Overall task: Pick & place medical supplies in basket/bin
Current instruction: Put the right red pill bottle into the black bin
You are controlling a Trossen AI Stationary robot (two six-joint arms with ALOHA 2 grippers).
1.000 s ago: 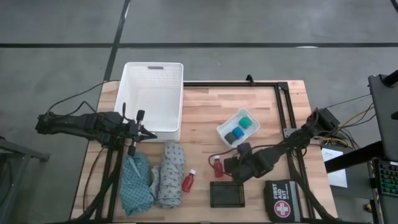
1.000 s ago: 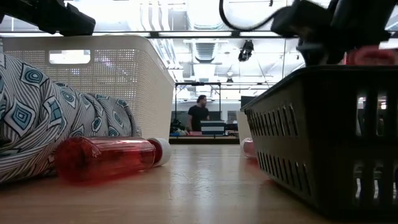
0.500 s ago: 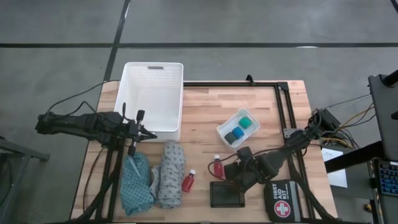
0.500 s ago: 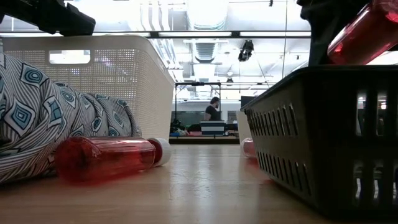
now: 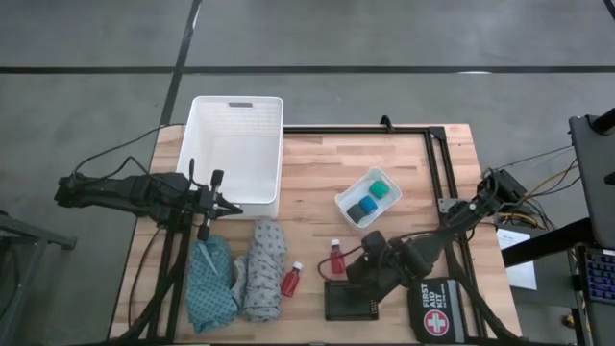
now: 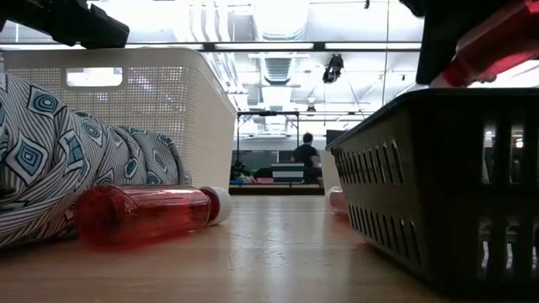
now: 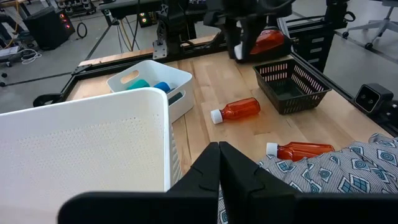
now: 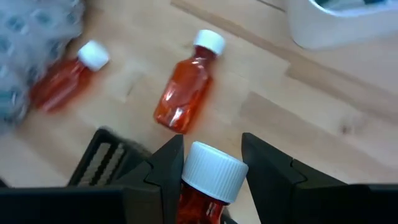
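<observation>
- The basket sits at the table's far left corner.
- Two cloths lie side by side along the near left edge.
- Two bottles lie just right of the cloths.
- The small tray sits right of centre.
- The dark basket and pouch sit at the near right edge.

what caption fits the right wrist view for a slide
Right gripper holds a white-capped red bottle above the black basket, two more red bottles lying on the wooden table.
</observation>
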